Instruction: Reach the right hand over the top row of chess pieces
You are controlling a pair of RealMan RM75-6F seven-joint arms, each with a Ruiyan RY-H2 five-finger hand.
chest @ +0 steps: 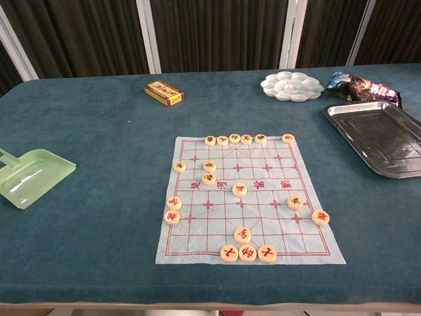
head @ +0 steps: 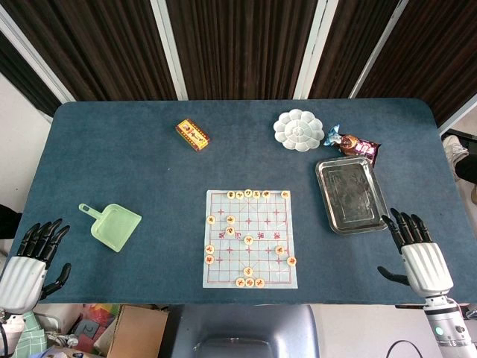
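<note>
A white chess board sheet (head: 251, 239) (chest: 247, 197) with red lines lies in the middle of the blue table. Its top row of round wooden chess pieces (head: 252, 194) (chest: 240, 139) runs along the far edge, with one more piece at the far right corner. Other pieces are scattered over the board, and three sit along the near edge. My right hand (head: 417, 253) rests at the table's near right edge, open, fingers spread, well right of the board. At the near left corner my left hand (head: 30, 261) is open too. The chest view shows neither hand.
A steel tray (head: 350, 194) (chest: 378, 135) lies right of the board, between it and my right hand. Behind it are a snack packet (head: 356, 145) and a white flower-shaped palette (head: 298, 130). A green dustpan (head: 113, 225) sits at left, a small yellow-red box (head: 192, 135) at the back.
</note>
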